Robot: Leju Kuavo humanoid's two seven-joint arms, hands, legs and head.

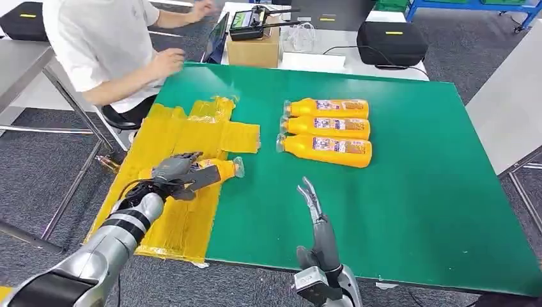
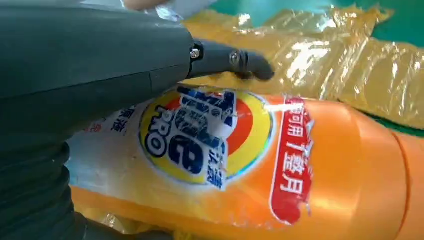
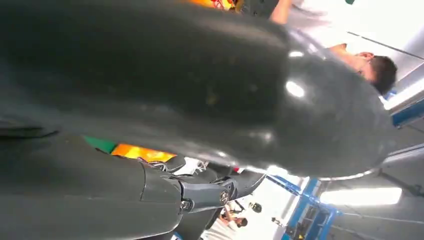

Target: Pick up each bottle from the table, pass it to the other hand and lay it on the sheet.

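My left hand (image 1: 176,174) grips an orange bottle (image 1: 220,169) lying low over the yellow sheet (image 1: 179,137) at the table's left side, its clear cap pointing right. Up close, the bottle's label (image 2: 200,135) lies under my left hand's fingers (image 2: 230,60), with the crinkled sheet (image 2: 325,65) behind. Three more orange bottles (image 1: 326,131) lie side by side on the green table (image 1: 415,173) at mid-back, caps to the left. My right hand (image 1: 314,204) hovers near the front edge, fingers straight and apart, holding nothing. The right wrist view is mostly that hand's dark thumb (image 3: 200,85).
A person in a white shirt (image 1: 96,45) sits at the table's far left corner, hands near its edge. A cardboard box (image 1: 254,46) with a controller and a black case (image 1: 391,42) stand behind the table. Metal tables flank both sides.
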